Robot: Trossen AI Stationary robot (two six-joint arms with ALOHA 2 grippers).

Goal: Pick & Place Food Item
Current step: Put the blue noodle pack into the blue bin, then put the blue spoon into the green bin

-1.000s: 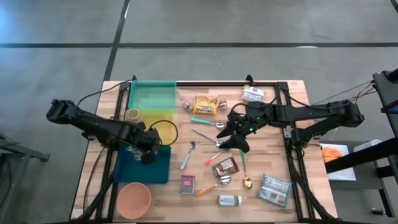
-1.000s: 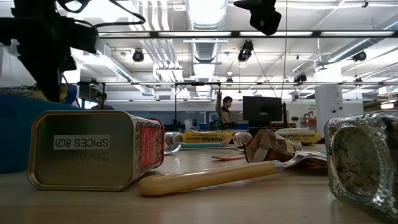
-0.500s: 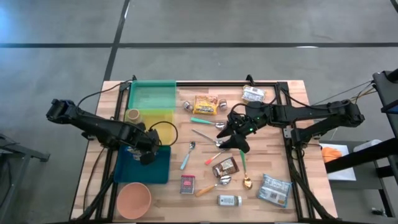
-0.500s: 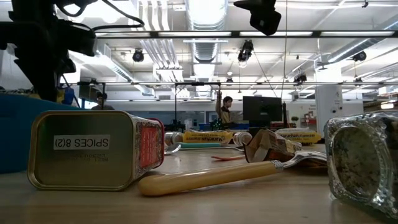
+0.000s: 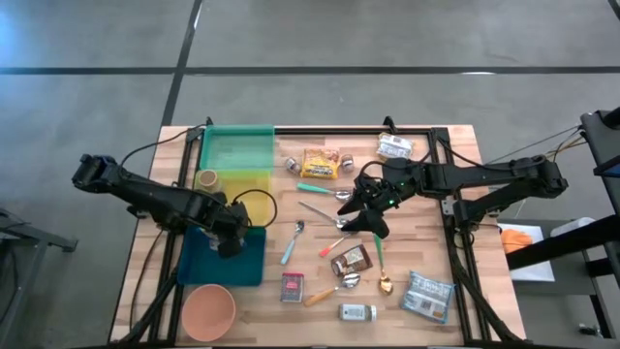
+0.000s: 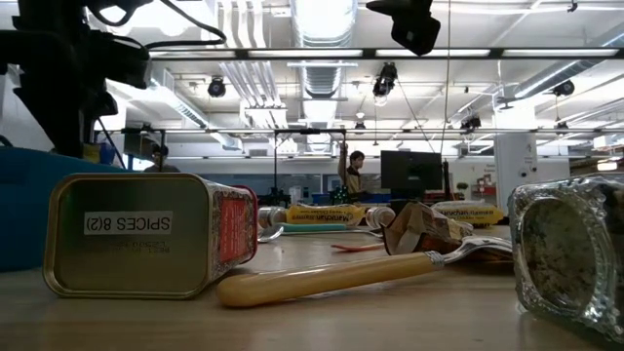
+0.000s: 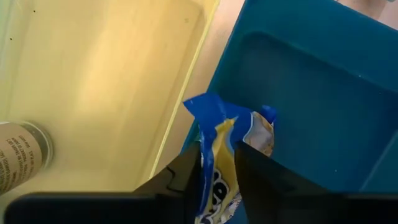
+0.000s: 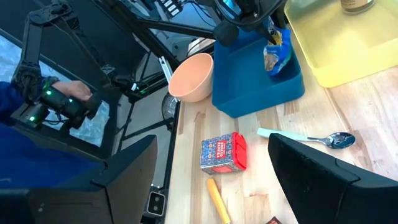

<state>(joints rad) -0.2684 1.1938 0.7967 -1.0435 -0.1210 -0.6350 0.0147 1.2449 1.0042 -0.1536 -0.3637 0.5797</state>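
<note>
The snack packet [image 7: 219, 163], blue and yellow foil, sits between my left fingers [image 7: 186, 177] right above the blue bin [image 7: 311, 118], near the wall that borders the yellow bin [image 7: 106, 81]. What just changed: my left jaws were pinched tight on it a second ago and are now parting; the packet is still between the pads, so I can't tell whether it is still gripped or already loose. From above, my left gripper [image 5: 229, 240] has not shifted over the blue bin [image 5: 208, 267] in that second; only the jaws moved. From the right wrist camera the packet [image 8: 274, 55] hangs with its lower end already below the blue bin's rim [image 8: 249, 106]. I judge this as the release step of the place: carry done, drop starting, packet should fall into the bin if it doesn't catch on a pad. My right gripper [image 5: 363, 211] waits mid-table with jaws spread wide and empty, over the spoons [image 5: 320, 208], same spot as before. Other items untouched: spice tin [image 5: 292, 287], brown pouch [image 5: 351, 260], yellow packet [image 5: 320, 163], silver packet [image 5: 427, 295], jar [image 5: 357, 312], peach bowl [image 5: 209, 311], green bin [image 5: 236, 147]. A person's hand [image 8: 73, 92] shows beyond the table, apart from the arms.
</note>
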